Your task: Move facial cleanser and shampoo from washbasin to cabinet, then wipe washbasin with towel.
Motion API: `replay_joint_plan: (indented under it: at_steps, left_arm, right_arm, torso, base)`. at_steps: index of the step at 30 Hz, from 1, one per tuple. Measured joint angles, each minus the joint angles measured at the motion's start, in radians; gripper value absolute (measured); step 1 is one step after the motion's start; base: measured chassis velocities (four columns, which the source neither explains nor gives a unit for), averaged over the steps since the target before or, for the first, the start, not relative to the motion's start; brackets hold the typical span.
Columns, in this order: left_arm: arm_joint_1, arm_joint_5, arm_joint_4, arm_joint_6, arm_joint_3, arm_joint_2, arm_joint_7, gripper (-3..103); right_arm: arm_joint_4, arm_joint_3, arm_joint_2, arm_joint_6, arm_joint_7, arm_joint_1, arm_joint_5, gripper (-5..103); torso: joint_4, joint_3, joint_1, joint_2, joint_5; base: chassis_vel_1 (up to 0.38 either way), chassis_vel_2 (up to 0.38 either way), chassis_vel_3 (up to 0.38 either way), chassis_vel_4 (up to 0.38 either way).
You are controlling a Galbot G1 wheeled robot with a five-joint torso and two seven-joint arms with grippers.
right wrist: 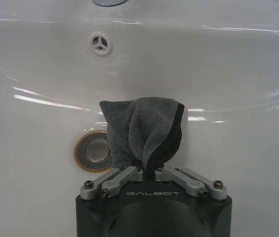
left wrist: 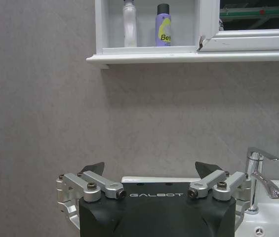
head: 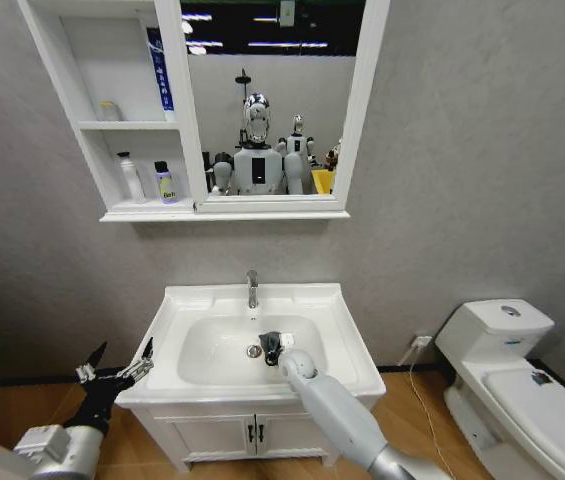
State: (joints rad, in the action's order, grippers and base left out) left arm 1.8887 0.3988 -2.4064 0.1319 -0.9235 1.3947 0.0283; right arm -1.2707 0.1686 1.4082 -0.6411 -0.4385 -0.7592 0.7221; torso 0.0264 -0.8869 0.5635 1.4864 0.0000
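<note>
My right gripper [right wrist: 146,170] pinches the towel [right wrist: 141,131] just beside the washbasin [head: 347,345] drain [right wrist: 96,150] (left gripper [head: 114,362] idles wide).

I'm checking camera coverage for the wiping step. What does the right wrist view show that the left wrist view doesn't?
Right wrist view alone: the right gripper shut on the grey towel, pressed into the bowl beside the drain, with the overflow hole above.
Left wrist view alone: the open left gripper facing the wall, the cabinet bottom shelf holding a white bottle and a purple bottle, and the tap.
Both share the white washbasin.
</note>
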Motion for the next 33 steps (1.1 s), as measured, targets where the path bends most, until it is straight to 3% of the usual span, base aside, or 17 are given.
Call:
replay_joint_plan:
  at_steps: [26, 33]
  left_arm:
    - [0.000, 0.000, 0.000, 0.000, 0.000, 0.000, 0.000, 100]
    - [0.000, 0.000, 0.000, 0.000, 0.000, 0.000, 0.000, 100]
  right_arm:
    - [0.103, 0.038, 0.142, 0.063, 0.101, 0.025, -0.080, 4]
    - [0.119, 0.017, 0.131, 0.066, 0.103, 0.023, -0.090, 4]
  torso:
    - [-0.0001, 0.000, 0.000, 0.000, 0.0000]
    - [-0.0002, 0.000, 0.000, 0.000, 0.0001]
  base:
    - [0.000, 0.000, 0.000, 0.000]
    - [0.000, 0.000, 0.000, 0.000]
